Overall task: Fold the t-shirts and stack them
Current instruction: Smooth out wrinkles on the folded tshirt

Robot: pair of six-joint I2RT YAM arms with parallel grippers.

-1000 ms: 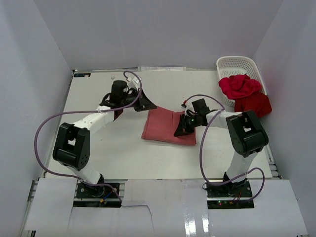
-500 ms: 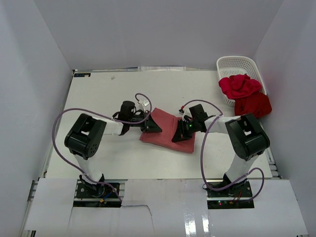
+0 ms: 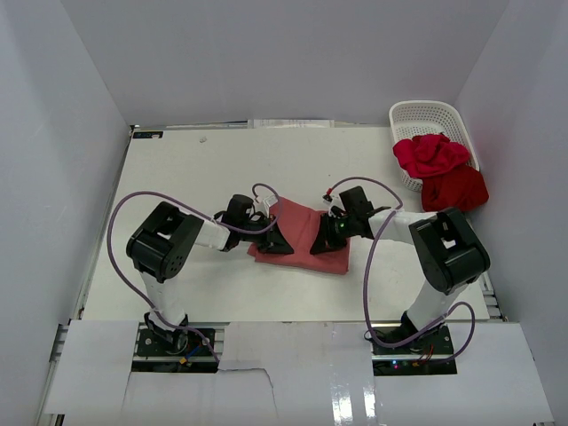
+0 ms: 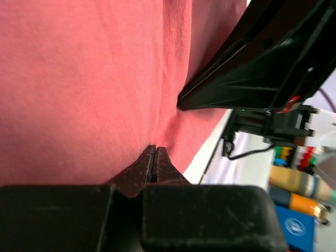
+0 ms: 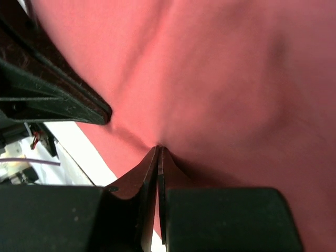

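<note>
Left pincer [image 3: 277, 241] and right pincer [image 3: 325, 240] were both clamped tight, facing each other, tips pressed into the middle of the shirt [image 3: 302, 226] lying on the worktop [image 3: 177, 177].

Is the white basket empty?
No, red shirts are heaped over the near end of the basket in the top view.

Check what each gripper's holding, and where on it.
Both are shut on the salmon-red t-shirt: left gripper pinches just left of its middle, right gripper just right of its middle.
</note>
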